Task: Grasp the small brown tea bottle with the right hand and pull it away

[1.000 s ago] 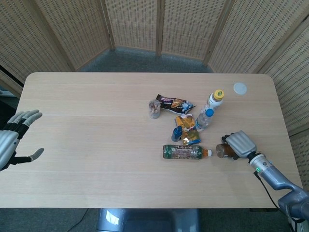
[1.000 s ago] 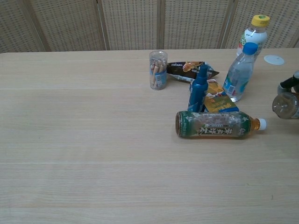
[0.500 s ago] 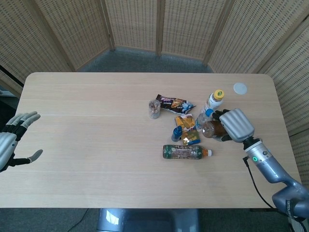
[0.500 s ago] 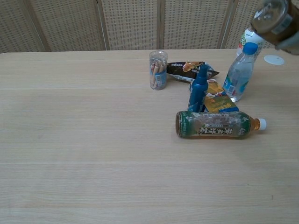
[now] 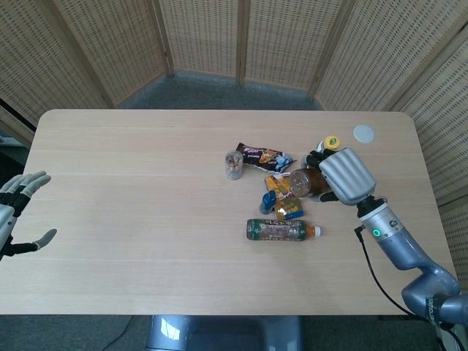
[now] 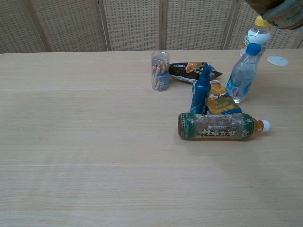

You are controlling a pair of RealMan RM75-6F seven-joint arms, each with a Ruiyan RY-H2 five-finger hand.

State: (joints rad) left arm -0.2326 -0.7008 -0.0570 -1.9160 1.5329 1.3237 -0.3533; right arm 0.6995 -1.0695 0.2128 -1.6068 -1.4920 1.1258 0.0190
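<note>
R hand (image 5: 342,175) grips the small brown tea bottle (image 5: 303,180), fingers (image 5: 316,157) wrapped round it; bottle lies sideways in the grasp, base pointing toward the robot's left, lifted off the desk (image 5: 146,219). In head view it hangs over the cluster of items, just above the clear water bottle w/ blue cap (image 6: 243,72) and beside the yellow-cap bottle (image 6: 257,33). Chest view catches only the bottle's underside at the top R edge.

L hand (image 5: 14,212) sits at the far L edge of the desk, holding nothing, fingers spread apart, thumb out.

On the desk: green tea bottle (image 6: 218,126) lying on its side, white cap to the right in chest view; small blue bottle (image 6: 201,91) upright just behind it; yellow snack packet (image 6: 221,101) betw. blue bottle and water bottle; dark snack bag (image 6: 189,70) further back; clear tube of snack sticks (image 6: 160,71) upright, left of the bag. White round lid (image 5: 363,134) near the far R corner, well apart from the rest.
</note>
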